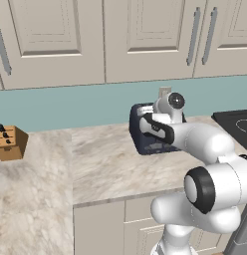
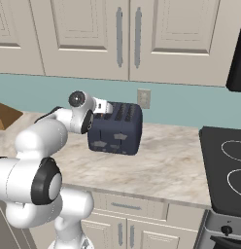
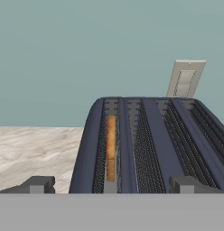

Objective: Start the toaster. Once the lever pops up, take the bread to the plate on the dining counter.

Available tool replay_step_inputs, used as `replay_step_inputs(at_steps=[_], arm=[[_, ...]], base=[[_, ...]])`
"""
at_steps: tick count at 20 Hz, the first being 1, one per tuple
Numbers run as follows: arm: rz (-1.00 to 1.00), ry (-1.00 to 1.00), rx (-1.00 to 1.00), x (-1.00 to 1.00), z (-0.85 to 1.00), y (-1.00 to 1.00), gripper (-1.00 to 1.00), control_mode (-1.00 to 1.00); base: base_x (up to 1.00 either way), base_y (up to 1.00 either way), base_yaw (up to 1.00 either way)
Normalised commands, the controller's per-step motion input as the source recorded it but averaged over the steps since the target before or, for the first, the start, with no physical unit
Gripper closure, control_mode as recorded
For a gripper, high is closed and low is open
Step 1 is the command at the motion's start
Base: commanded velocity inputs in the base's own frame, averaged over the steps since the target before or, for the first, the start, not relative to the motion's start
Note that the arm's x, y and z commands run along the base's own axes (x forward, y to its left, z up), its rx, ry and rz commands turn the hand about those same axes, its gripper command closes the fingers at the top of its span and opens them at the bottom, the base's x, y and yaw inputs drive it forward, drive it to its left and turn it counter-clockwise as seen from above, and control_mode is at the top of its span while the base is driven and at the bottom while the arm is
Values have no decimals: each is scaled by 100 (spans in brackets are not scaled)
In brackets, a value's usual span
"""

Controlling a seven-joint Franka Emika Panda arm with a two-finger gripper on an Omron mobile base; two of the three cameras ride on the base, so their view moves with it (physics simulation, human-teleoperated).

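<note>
The dark navy four-slot toaster (image 2: 117, 130) stands on the marbled counter against the teal wall, partly behind my arm in the left base view (image 1: 140, 137). A golden-brown slice of bread (image 3: 111, 146) sits low in the toaster's (image 3: 154, 135) leftmost slot. My gripper (image 3: 111, 185) hovers at the near end of the toaster top, looking along the slots. It is open, with its fingertips (image 3: 39, 184) wide apart and nothing between them. From the right base view the gripper (image 2: 108, 108) is at the toaster's upper left edge. The plate and the dining counter are out of view.
A tan knife block (image 1: 11, 142) stands at the far left of the counter (image 1: 110, 164). A black stovetop (image 2: 227, 165) borders the counter on the right. A wall outlet (image 2: 143, 98) is behind the toaster, and cabinets (image 2: 127, 34) hang overhead.
</note>
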Motion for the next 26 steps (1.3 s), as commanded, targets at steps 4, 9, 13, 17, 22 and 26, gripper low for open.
replay_step_inputs(at_steps=[4,9,13,17,22,26], arm=[[0,0,0,0,0,0,-100,-100],[0,0,0,0,0,0,-100,-100],[0,0,0,0,0,0,-100,-100],[0,0,0,0,0,0,-100,-100],[0,0,0,0,0,0,-100,-100],[0,0,0,0,0,0,-100,-100]], base=[[0,0,0],[0,0,0],[0,0,0],[0,0,0],[0,0,0],[0,0,0]])
